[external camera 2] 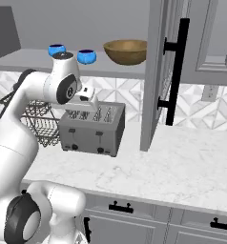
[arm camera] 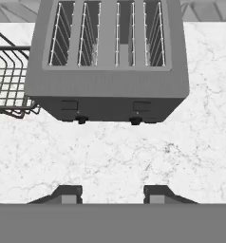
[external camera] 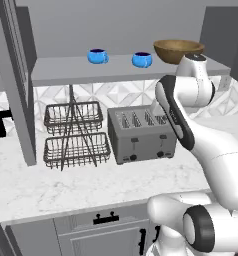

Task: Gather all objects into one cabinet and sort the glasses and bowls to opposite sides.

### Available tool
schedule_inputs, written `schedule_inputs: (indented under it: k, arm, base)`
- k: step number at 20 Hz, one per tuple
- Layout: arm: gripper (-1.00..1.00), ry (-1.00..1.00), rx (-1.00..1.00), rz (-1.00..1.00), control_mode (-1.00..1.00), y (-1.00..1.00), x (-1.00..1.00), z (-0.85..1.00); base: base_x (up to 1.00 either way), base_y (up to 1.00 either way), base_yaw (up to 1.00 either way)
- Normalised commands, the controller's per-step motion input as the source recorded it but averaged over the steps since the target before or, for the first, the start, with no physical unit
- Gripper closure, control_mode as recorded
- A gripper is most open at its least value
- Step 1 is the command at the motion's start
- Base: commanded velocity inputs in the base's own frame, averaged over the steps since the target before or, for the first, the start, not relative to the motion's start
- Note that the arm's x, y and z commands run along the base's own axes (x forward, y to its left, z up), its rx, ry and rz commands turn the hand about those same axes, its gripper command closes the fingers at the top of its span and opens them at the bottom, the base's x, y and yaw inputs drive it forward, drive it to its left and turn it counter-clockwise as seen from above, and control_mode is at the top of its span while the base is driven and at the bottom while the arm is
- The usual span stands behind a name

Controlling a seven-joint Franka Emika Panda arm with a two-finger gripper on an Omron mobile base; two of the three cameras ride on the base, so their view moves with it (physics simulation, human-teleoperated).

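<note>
Two blue glasses stand on the grey shelf of the open cabinet, left of the wide brown wooden bowl. The right base view shows the same glasses, the bowl, and the cabinet door swung open with its black bar handle. My gripper is open and holds nothing. It hangs below the shelf and points down at the counter just in front of the toaster. In the right base view my hand is over the toaster's top.
A silver toaster stands on the marble counter, with a two-tier wire basket rack to its left. The left cabinet door hangs open beside the rack. Drawers with black handles run below the counter.
</note>
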Motion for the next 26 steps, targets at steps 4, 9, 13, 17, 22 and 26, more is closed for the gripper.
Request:
schedule_inputs:
  k: [4, 9, 13, 17, 22, 26]
  arm:
    - [-1.0, 0.0, 0.0, 0.0, 1.0, 0.0, 0.0, 0.0]
    - [-1.0, 0.0, 0.0, 0.0, 1.0, 0.0, 0.0, 0.0]
    - [-1.0, 0.0, 0.0, 0.0, 1.0, 0.0, 0.0, 0.0]
    - [-1.0, 0.0, 0.0, 0.0, 1.0, 0.0, 0.0, 0.0]
    - [-1.0, 0.0, 0.0, 0.0, 1.0, 0.0, 0.0, 0.0]
    - [-1.0, 0.0, 0.0, 0.0, 1.0, 0.0, 0.0, 0.0]
  base:
    - [-0.3, 0.0, 0.0]
    - [-1.0, -0.06, 0.01]
    - [-0.31, 0.0, 0.57]
    - [-0.07, 0.0, 0.81]
    - [-0.02, 0.0, 0.92]
    - [0.0, 0.0, 0.92]
